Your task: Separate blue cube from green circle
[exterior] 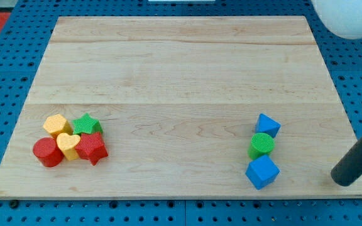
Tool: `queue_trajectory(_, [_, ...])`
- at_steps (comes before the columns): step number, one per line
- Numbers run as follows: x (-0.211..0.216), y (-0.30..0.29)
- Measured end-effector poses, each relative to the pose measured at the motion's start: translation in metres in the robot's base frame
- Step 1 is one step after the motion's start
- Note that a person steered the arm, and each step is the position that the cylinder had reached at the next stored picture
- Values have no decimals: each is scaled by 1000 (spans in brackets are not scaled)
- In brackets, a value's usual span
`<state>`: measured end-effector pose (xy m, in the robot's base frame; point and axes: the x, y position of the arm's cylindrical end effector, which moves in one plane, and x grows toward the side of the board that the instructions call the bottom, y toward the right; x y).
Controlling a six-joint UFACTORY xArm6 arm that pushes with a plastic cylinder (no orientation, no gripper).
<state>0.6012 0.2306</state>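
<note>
A blue cube (262,172) lies near the view's bottom right on the wooden board (181,69). A green circle (262,144) sits just above it and touches it. A second blue block (268,125), angular in shape, touches the green circle's upper side. The three form a short column. My tip (342,178) rests at the board's right edge, well to the right of the blue cube and apart from every block. The dark rod slants up toward the view's right.
A cluster sits at the view's bottom left: a yellow hexagon (57,125), a green star (87,123), a red cylinder (47,152), a yellow heart (68,145) and a red star (92,148). A white rounded object (351,16) is at the top right.
</note>
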Motion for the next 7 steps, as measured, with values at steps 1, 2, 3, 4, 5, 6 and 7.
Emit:
queue_trajectory(1, [-7, -87])
queue_trajectory(2, [-13, -152])
queue_trajectory(3, [-13, -177])
queue_trajectory(4, [-21, -215])
queue_trajectory(5, [-65, -268])
queue_trajectory(6, [-62, -282])
queue_trajectory(7, [15, -272])
